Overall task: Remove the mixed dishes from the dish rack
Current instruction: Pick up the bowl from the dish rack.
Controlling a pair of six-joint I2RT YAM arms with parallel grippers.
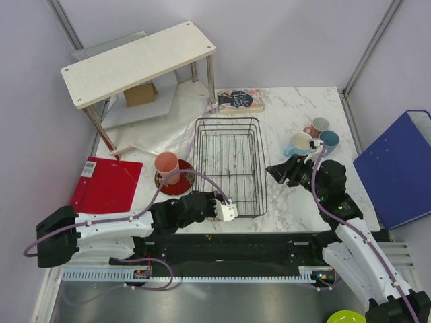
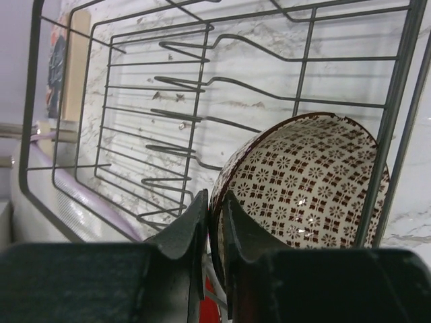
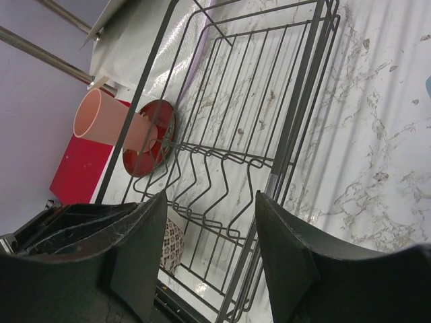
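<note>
The black wire dish rack (image 1: 229,161) stands mid-table. In the left wrist view a patterned beige-brown bowl (image 2: 310,182) stands on edge at the rack's near end. My left gripper (image 2: 215,208) is shut on its rim, one finger inside and one outside. My right gripper (image 1: 277,172) hangs open just right of the rack, with nothing between its fingers (image 3: 145,235). A salmon-pink tumbler (image 1: 167,165) stands on the dark red plate (image 1: 180,184) left of the rack. A salmon-pink mug (image 1: 316,126) and two light blue mugs (image 1: 301,143) (image 1: 329,139) sit together at the right.
A white wooden shelf (image 1: 138,64) with a cardboard box (image 1: 140,94) under it stands at the back left. A book (image 1: 240,100) lies behind the rack. A red board (image 1: 108,183) lies at the left and a blue folder (image 1: 397,168) off the table's right edge.
</note>
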